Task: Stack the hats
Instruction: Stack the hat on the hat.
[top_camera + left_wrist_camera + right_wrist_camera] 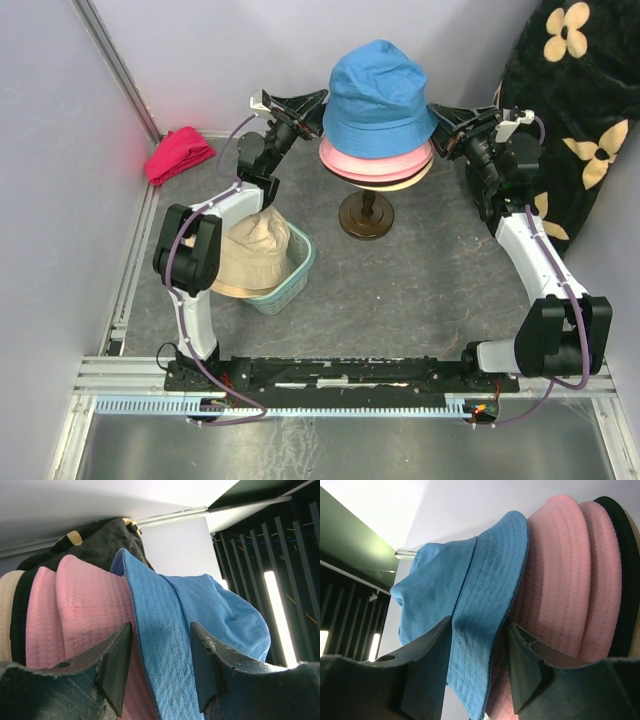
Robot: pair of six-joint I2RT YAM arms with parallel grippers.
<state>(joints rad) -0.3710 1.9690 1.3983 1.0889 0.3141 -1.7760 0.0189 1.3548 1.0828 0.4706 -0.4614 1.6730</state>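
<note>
A blue hat (pixel 378 95) sits on top of a stack of pink hats (pixel 375 160) with a beige brim (pixel 408 181) at the bottom, raised on a dark stand (pixel 366 216). My left gripper (pixel 318 110) is open at the blue hat's left brim. In the left wrist view the blue brim (pixel 160 645) lies between the spread jaws of the gripper (pixel 160 630), beside a pink hat (pixel 80 610). My right gripper (pixel 438 118) is open at the right brim. The blue brim (pixel 485 605) runs between its jaws too (pixel 480 625), with a pink hat (pixel 560 575) beside it. Another beige hat (pixel 252 252) lies in a basket.
A teal basket (pixel 296 268) stands at the left under my left arm. A magenta-red cloth bundle (pixel 178 153) lies at the back left. A black flowered cushion (pixel 575 110) leans at the back right. Walls close in the left and back sides.
</note>
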